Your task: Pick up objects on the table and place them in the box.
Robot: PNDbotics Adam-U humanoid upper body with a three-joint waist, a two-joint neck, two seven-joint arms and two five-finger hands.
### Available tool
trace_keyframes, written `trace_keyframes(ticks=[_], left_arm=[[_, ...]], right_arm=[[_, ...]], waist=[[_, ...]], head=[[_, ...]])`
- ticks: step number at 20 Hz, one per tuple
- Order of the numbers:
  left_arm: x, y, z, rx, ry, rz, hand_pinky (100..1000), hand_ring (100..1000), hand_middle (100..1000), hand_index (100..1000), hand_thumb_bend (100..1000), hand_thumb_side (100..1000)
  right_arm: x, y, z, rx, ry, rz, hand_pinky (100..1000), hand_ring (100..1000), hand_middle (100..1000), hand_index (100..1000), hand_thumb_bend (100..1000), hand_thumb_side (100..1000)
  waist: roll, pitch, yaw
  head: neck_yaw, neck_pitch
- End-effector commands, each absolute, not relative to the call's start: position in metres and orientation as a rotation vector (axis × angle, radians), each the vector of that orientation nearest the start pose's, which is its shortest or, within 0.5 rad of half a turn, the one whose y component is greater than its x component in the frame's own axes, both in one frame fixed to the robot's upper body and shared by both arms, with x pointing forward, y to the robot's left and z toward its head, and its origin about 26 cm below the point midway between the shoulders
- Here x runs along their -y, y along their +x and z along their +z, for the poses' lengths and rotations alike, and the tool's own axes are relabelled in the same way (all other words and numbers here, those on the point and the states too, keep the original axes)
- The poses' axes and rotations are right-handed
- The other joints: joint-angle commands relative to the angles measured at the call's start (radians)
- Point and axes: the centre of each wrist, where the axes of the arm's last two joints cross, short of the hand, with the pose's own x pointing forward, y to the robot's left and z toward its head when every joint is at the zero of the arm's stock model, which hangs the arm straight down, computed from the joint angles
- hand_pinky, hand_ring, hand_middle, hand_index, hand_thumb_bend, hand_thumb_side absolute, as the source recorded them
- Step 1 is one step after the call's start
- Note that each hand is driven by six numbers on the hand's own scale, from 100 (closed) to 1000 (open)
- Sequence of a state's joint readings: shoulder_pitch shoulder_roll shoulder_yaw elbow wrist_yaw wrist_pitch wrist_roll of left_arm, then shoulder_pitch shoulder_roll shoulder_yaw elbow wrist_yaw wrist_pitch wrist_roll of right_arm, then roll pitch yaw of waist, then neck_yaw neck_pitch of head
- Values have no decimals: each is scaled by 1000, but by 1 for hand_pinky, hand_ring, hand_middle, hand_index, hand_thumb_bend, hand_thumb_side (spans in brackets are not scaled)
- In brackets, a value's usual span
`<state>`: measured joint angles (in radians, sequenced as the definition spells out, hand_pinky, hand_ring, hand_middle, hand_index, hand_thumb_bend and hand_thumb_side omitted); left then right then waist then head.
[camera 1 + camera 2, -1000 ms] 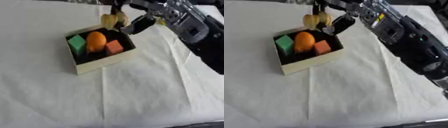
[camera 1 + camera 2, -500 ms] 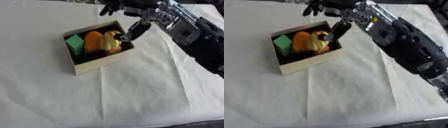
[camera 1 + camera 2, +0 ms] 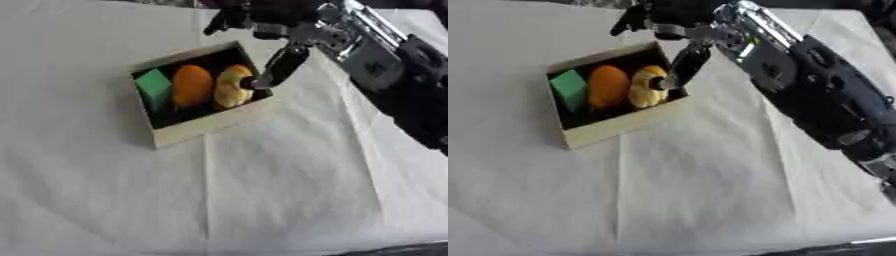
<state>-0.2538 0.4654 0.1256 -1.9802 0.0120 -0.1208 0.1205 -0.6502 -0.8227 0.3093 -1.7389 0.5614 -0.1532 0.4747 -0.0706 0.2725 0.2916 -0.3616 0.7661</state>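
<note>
A shallow cardboard box (image 3: 213, 126) lies on the white cloth. Inside it, from left to right, are a green block (image 3: 154, 86), an orange (image 3: 192, 85) and a pale yellow lumpy thing (image 3: 229, 86). My right hand (image 3: 677, 16) hovers over the box's far right corner, open. One bent finger (image 3: 280, 65) reaches down and to the left, with its tip at the yellow thing's right side. Nothing is held in the hand. My left hand shows in neither view.
The right forearm (image 3: 815, 95), black and silver, runs from the hand to the right edge, above the cloth. White creased cloth (image 3: 262, 200) covers the table in front of and left of the box.
A second ago my right hand held the yellow thing above the box's far edge. It has let go; the thing now lies in the box beside the orange, and the fingers have spread.
</note>
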Motion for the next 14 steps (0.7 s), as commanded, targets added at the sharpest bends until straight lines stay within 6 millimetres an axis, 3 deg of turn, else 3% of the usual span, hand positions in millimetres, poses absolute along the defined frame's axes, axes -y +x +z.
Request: trace_keyframes(ticks=[1, 7, 10, 14], left_arm=[[-317, 290, 218, 2391, 451, -292, 820, 737, 673, 835, 100, 684], [-320, 289, 218, 2388, 466, -288, 820, 737, 673, 835, 100, 685], [-321, 288, 217, 2384, 479, -281, 819, 737, 672, 834, 100, 685], [-323, 288, 217, 2388, 495, -274, 819, 737, 673, 834, 100, 684]], right_arm=[[278, 347, 282, 1721, -908, 1780, 843, 838, 856, 945, 350, 100], [302, 335, 299, 1763, -986, 1600, 832, 840, 847, 938, 334, 100], [332, 335, 299, 1668, -1115, 1503, 828, 867, 864, 944, 413, 100], [377, 344, 291, 1493, -1264, 1400, 833, 892, 884, 957, 441, 100]], waist=[[6, -6, -2], [7, -6, -13], [8, -3, -16], [12, 1, -16]], head=[[5, 4], [17, 4], [20, 4], [10, 4]])
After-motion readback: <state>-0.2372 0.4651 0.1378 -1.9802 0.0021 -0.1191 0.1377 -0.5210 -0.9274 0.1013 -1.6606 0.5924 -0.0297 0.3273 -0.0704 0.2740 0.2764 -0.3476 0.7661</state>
